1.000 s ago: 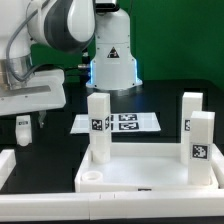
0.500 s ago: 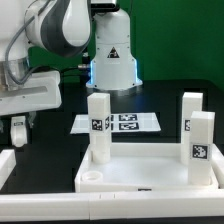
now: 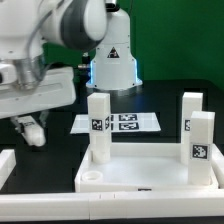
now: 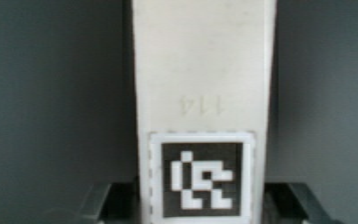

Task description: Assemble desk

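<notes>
The desk's tabletop slab (image 3: pixel 150 172) lies flat at the front. Three white block legs stand on it: one on the exterior view's left (image 3: pixel 98 125) and two on the right (image 3: pixel 190 113) (image 3: pixel 202 146). My gripper (image 3: pixel 35 132) hangs tilted over the dark table, left of the slab. It is shut on a fourth white leg (image 4: pixel 201 90), which has a square tag (image 4: pixel 202 172) near the jaws. In the wrist view the gripper (image 4: pixel 202 198) has a dark finger close against each side of that leg.
The marker board (image 3: pixel 125 122) lies flat behind the slab. A white robot base (image 3: pixel 112 62) with a warning triangle stands at the back. A white block edge (image 3: pixel 6 165) sits at the front left corner. A green wall is behind.
The arm has swung and tilted. The gripper has moved a little to the exterior view's right, turning the held leg from pointing at the camera to slantwise.
</notes>
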Controlling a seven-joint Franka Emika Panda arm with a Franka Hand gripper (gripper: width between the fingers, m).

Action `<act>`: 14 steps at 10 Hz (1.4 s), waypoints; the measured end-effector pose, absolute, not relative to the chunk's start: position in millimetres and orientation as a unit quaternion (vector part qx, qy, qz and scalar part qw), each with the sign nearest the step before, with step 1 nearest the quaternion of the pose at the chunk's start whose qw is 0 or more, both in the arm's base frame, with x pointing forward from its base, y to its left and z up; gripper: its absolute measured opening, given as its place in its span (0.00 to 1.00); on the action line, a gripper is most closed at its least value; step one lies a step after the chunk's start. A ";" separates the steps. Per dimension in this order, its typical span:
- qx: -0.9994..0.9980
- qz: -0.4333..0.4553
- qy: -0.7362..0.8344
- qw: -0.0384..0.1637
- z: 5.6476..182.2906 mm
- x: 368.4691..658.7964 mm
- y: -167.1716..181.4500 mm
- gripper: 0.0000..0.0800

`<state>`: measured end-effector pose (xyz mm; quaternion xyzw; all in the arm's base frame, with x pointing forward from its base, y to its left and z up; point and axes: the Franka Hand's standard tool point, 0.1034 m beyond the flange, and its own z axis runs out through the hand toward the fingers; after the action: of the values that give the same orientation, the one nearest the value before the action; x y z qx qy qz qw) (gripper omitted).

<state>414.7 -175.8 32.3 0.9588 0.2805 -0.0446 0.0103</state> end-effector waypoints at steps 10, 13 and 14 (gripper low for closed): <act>0.766 -0.050 0.641 0.023 43.5 419.7 -150.8 0.36; 0.689 -0.061 0.722 0.023 43.9 416.2 -152.9 0.36; 0.634 -0.063 0.771 0.015 43.0 406.9 -143.9 0.36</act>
<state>406.9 -143.9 43.0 0.6338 0.7708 -0.0629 0.0154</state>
